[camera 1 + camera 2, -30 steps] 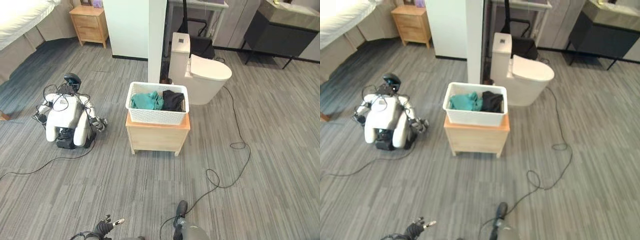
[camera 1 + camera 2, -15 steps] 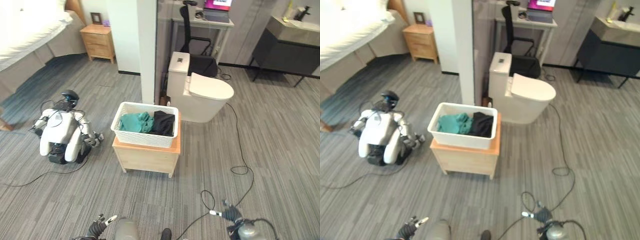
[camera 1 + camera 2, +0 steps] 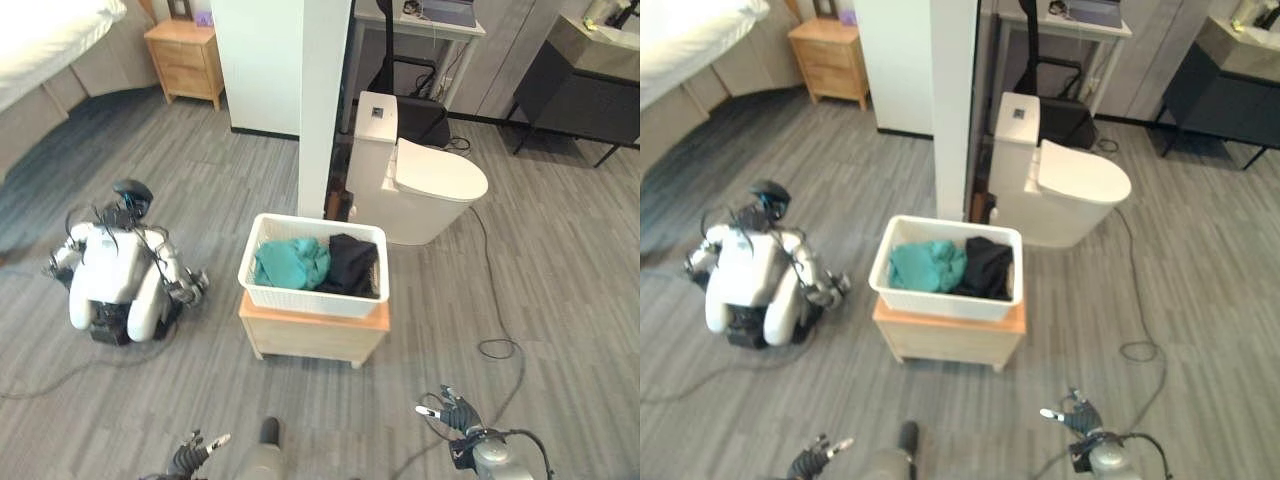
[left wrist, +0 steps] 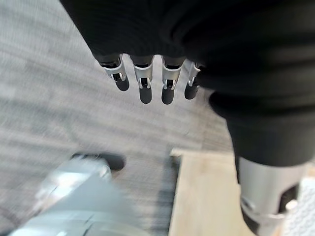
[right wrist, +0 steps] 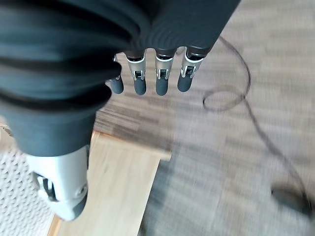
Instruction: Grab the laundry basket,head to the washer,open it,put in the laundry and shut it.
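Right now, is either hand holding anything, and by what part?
Nothing is held. The left hand and right hand are open and low, short of the basket.

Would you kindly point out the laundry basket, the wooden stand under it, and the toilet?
laundry basket [image 3: 310, 298]: left eye view, front wall.
wooden stand [image 3: 312, 339]: left eye view, front panel.
toilet [image 3: 441, 177]: left eye view, closed lid.

Bed [image 3: 45, 40] and dark cabinet [image 3: 585, 75] were cropped by the frame edges; pillar [image 3: 322, 100] concealed part of the desk [image 3: 425, 18].
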`<state>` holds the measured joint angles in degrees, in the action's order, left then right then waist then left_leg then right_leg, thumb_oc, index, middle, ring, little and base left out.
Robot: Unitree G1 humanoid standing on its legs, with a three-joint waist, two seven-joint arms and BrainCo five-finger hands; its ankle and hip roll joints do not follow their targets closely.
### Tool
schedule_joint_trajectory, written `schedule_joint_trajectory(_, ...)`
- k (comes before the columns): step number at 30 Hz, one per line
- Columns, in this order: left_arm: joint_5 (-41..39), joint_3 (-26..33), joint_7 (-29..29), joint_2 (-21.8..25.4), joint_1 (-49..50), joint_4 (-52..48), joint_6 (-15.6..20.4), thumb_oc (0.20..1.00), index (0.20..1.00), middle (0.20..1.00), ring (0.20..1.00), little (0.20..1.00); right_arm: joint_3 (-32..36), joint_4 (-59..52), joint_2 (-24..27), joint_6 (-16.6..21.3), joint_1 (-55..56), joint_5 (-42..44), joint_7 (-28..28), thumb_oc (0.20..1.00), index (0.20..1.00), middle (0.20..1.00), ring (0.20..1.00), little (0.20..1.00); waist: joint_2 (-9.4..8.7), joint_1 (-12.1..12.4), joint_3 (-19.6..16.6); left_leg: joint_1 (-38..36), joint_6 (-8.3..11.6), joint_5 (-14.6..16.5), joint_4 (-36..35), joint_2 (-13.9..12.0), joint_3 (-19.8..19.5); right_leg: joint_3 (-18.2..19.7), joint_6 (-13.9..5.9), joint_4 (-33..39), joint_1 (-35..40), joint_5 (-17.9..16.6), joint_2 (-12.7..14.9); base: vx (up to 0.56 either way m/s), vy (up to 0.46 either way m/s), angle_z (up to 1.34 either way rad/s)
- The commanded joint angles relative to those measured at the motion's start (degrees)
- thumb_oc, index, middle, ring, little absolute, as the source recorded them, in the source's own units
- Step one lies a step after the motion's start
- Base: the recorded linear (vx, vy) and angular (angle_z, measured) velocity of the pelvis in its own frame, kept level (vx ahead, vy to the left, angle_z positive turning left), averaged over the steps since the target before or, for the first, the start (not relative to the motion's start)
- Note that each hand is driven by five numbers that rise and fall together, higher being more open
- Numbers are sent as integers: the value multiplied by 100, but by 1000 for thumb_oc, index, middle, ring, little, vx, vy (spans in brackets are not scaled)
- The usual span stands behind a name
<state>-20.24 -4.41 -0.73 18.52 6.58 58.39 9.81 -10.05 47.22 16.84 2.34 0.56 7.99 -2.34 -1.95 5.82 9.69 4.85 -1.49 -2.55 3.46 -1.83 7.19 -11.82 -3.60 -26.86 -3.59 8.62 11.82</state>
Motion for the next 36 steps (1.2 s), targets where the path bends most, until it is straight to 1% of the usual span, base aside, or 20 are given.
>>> schedule_joint_trajectory(1,-155,339,143,505,73,-557,158,1000,1000,1000,1000,1000,48,-138,254,101,-155,326,-28,1000,1000,1000,1000,1000,-151,142,9,313,-94,531,516,-22,-353,-215,-350,295,80,-887,377,164,211,-29)
schedule_joint_trajectory(2,-203,439,182,552,132,-749,170,1000,1000,1000,1000,1000,44,-121,245,75,-176,331,-18,1000,1000,1000,1000,1000,-131,168,-13,156,-78,675,473,-6,-287,-447,-393,405,51,-872,509,182,168,-30)
schedule_joint_trajectory(3,-294,643,225,639,254,-1282,186,1000,1000,1000,1000,1000,74,-221,332,35,-178,315,10,1000,1000,1000,1000,1000,-105,137,3,44,-106,642,378,35,-230,-637,-305,974,-15,-905,429,149,114,-23)
schedule_joint_trajectory(4,-292,648,227,637,263,-1293,180,1000,1000,1000,1000,1000,70,-223,332,34,-175,315,9,1000,1000,1000,1000,1000,-97,132,10,29,-103,643,374,27,-235,-646,-303,994,11,-913,418,92,61,-40)
schedule_joint_trajectory(7,-319,916,326,701,364,-2119,219,1000,1000,1000,1000,1000,161,-357,441,-3,-260,342,-39,1000,1000,1000,1000,1000,-77,89,105,-116,-53,748,324,56,-196,-655,-458,1941,-163,-1152,294,79,-19,-36)
schedule_joint_trajectory(8,-257,918,354,742,319,-2235,220,1000,1000,1000,1000,1000,201,-385,457,-12,-251,355,-44,1000,1000,1000,1000,1000,-97,55,150,-120,-44,770,347,82,-242,-457,-507,2032,-192,-1221,261,137,-71,15)
schedule_joint_trajectory(9,20,913,318,827,346,-2794,162,1000,1000,1000,1000,1000,368,-588,525,-52,-95,338,-32,1000,1000,1000,1000,1000,-167,15,158,-176,-34,844,379,165,-331,-143,-516,2128,-82,-1193,159,112,-55,17)
schedule_joint_trajectory(10,21,915,318,828,348,-2799,158,1000,1000,1000,1000,1000,368,-591,523,-53,-94,337,-32,1000,1000,1000,1000,1000,-175,11,144,-158,-37,828,371,173,-331,-144,-516,2139,-97,-1206,166,195,-80,28)
schedule_joint_trajectory(11,355,962,249,778,492,-3292,2,1000,1000,1000,1000,1000,550,-766,643,-105,27,326,15,1000,1000,1000,1000,1000,-185,-11,64,-237,-14,869,364,173,-336,-205,-518,2276,30,-1264,167,107,-40,50)
schedule_joint_trajectory(13,546,972,220,751,537,-3527,-95,1000,1000,1000,1000,1000,646,-816,698,-120,29,386,12,1000,1000,1000,1000,1000,-174,-29,-18,-264,-1,880,333,160,-353,-305,-507,2411,138,-1260,157,138,-58,60)
schedule_joint_trajectory(18,1385,1208,51,790,795,-4606,-387,1000,1000,1000,1000,1000,1304,-1515,954,-160,27,631,-193,1000,1000,1000,1000,1000,-168,-24,-270,-420,94,812,-19,17,-420,-387,-453,2892,449,-1207,-24,136,-80,8)
schedule_joint_trajectory(23,1908,1132,-142,989,511,-4893,-733,1000,1000,1000,1000,1000,1464,-1863,1227,-271,-239,594,-270,1000,1000,1000,1000,1000,-190,2,-313,-485,176,692,-277,-89,-440,-417,-423,3096,531,-1189,-128,55,-62,2)
schedule_joint_trajectory(24,1861,973,-273,1119,281,-4917,-825,1000,1000,1000,1000,1000,1408,-1882,1305,-277,-518,718,-316,1000,1000,1000,1000,1000,-196,5,-330,-496,208,635,-376,-130,-429,-419,-421,3159,536,-1183,-167,25,-41,1)
schedule_joint_trajectory(26,1855,966,-270,1122,249,-4897,-822,1000,1000,1000,1000,1000,1411,-1866,1310,-273,-542,726,-317,1000,1000,1000,1000,1000,-193,11,-314,-506,211,623,-396,-133,-426,-417,-418,3165,539,-1187,-172,-22,-21,0)
schedule_joint_trajectory(27,1843,543,-166,1476,-663,-4508,-1087,1000,1000,1000,1000,1000,1073,-1802,1417,-364,-1194,959,-305,1000,1000,1000,1000,1000,-221,-3,-250,-421,266,509,-487,-196,-418,-403,-405,3178,449,-1189,-222,-45,-41,0)
schedule_joint_trajectory(30,1771,234,-168,1584,-1244,-4157,-1235,1000,1000,1000,1000,1000,826,-1779,1460,-444,-1652,1064,-275,1000,1000,1000,1000,1000,-256,-12,-83,-280,291,440,-477,-236,-430,-392,-389,3157,324,-1211,-250,-118,-57,2)
schedule_joint_trajectory(32,1445,-345,-28,1647,-2184,-3459,-1354,1000,1000,1000,1000,1000,223,-1567,1378,-506,-2549,1300,-300,1000,1000,1000,1000,1000,-302,-21,264,26,319,337,-410,-267,-461,-367,-367,3088,37,-1259,-281,-211,-56,3)
schedule_joint_trajectory(33,1431,-366,-19,1649,-2250,-3406,-1332,1000,1000,1000,1000,1000,225,-1534,1384,-495,-2596,1310,-300,1000,1000,1000,1000,1000,-304,-20,280,54,318,338,-393,-266,-466,-369,-365,3073,12,-1256,-278,-229,-53,5)
schedule_joint_trajectory(35,1209,-755,165,1741,-3080,-2779,-1431,1000,1000,1000,1000,1000,-174,-1245,1356,-558,-3285,1560,-331,1000,1000,1000,1000,1000,-341,-38,567,321,347,253,-307,-282,-491,-358,-350,2992,-226,-1310,-282,-223,-45,4)
schedule_joint_trajectory(36,937,-1123,306,1804,-3857,-2152,-1461,1000,1000,1000,1000,1000,-534,-925,1328,-613,-3947,1780,-392,1000,1000,1000,1000,1000,-370,-66,790,553,375,183,-204,-285,-492,-332,-337,2912,-421,-1371,-275,-191,-31,5)
